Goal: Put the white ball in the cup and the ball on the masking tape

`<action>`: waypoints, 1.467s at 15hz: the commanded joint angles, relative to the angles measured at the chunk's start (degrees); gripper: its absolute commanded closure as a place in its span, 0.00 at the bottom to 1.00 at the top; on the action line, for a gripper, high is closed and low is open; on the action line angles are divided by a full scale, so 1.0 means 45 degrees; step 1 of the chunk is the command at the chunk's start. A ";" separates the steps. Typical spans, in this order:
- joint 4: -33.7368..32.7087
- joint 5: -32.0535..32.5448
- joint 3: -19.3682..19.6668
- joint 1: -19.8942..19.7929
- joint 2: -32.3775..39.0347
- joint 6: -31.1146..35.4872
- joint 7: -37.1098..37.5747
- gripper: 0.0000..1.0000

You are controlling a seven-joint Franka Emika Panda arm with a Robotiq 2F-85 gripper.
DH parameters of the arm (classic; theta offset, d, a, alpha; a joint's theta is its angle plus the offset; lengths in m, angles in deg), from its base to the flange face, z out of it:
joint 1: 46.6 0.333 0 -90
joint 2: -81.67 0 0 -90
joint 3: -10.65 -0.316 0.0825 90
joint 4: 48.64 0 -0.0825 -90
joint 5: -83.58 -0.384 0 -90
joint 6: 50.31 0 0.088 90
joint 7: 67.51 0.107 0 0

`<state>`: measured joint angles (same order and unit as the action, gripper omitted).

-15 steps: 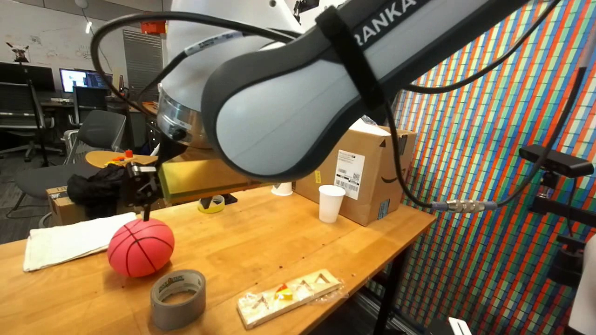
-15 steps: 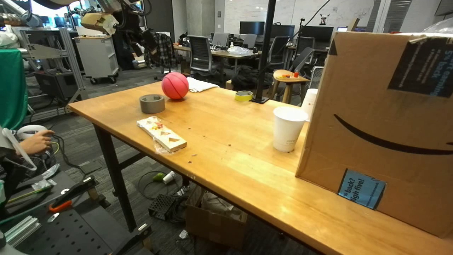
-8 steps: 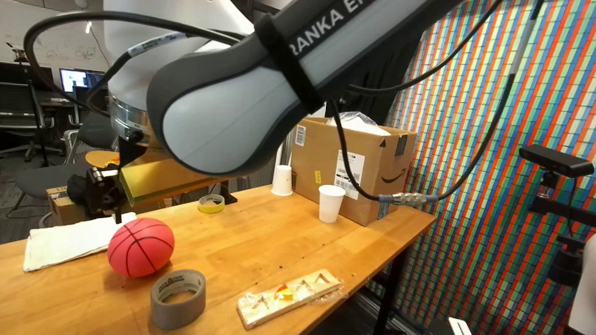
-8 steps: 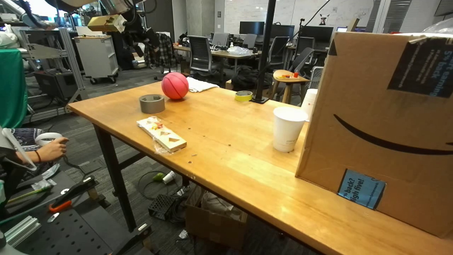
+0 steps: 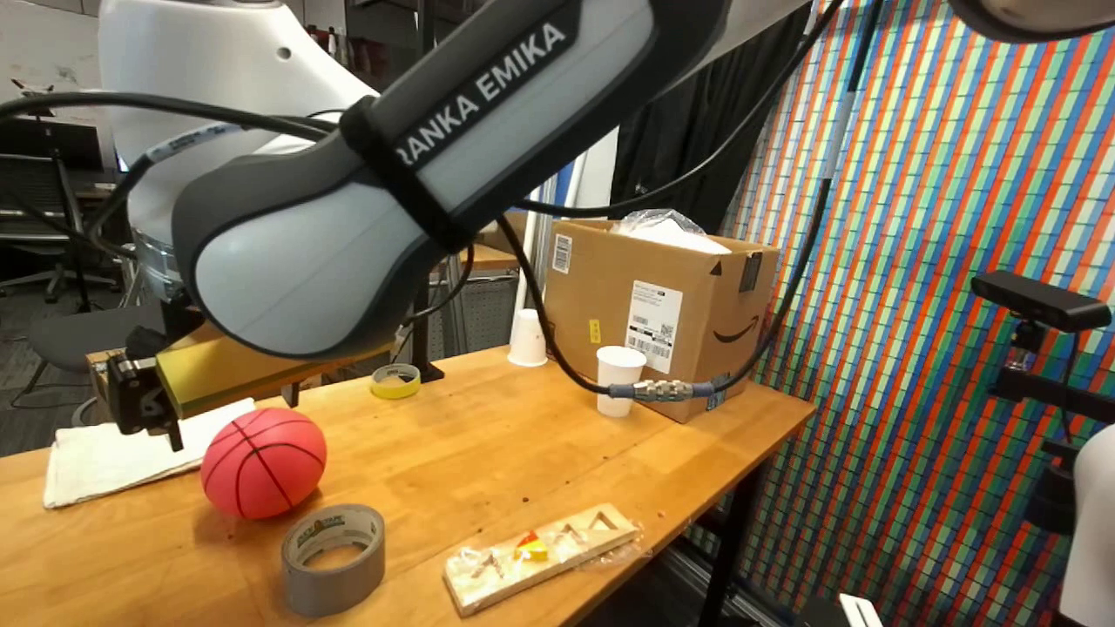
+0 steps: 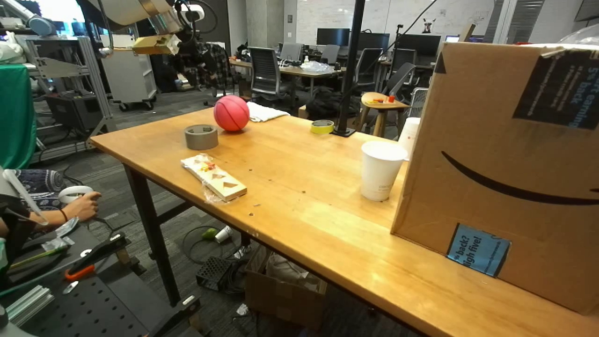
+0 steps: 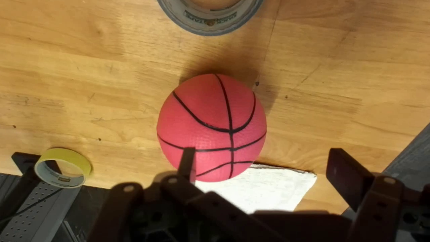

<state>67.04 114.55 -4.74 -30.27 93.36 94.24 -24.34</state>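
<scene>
The ball, red-pink with dark seams, rests on the table in both exterior views (image 5: 264,466) (image 6: 231,113) and the wrist view (image 7: 211,111). The duct tape, a grey roll lying flat, is beside it (image 5: 335,582) (image 6: 201,138); its edge shows at the top of the wrist view (image 7: 209,29). The cup, white and upright, stands by the cardboard box (image 5: 617,366) (image 6: 380,173). The white ball is hidden or out of view. My gripper (image 7: 263,151) is open and empty above the table, fingers wide apart. In the wrist view its left finger (image 7: 188,161) overlaps the ball's lower part.
A white cloth (image 7: 258,190) lies behind the ball. A yellow tape roll (image 5: 396,385) sits near a black post. A cardboard box (image 5: 601,287) and an upturned white cup (image 5: 526,338) stand at one end. A wooden puzzle tray (image 5: 540,557) lies near the table's edge.
The arm and gripper have moved left and lower in an exterior view, rightward and lower in the opposite one. The gripper now sits beside and over the ball. The table objects have not moved.
</scene>
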 commanded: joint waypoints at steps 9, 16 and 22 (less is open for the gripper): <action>-0.3196 0.0037 0.2214 0.1159 0.2627 -0.0777 -0.1513 0.00; -0.3205 -0.0033 0.2841 0.1325 0.2985 -0.0744 -0.1555 0.40; -0.2969 -0.0046 0.3014 0.1327 0.2698 -0.0716 -0.1478 0.85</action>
<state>53.82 114.57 7.46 -25.36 106.04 91.92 -30.64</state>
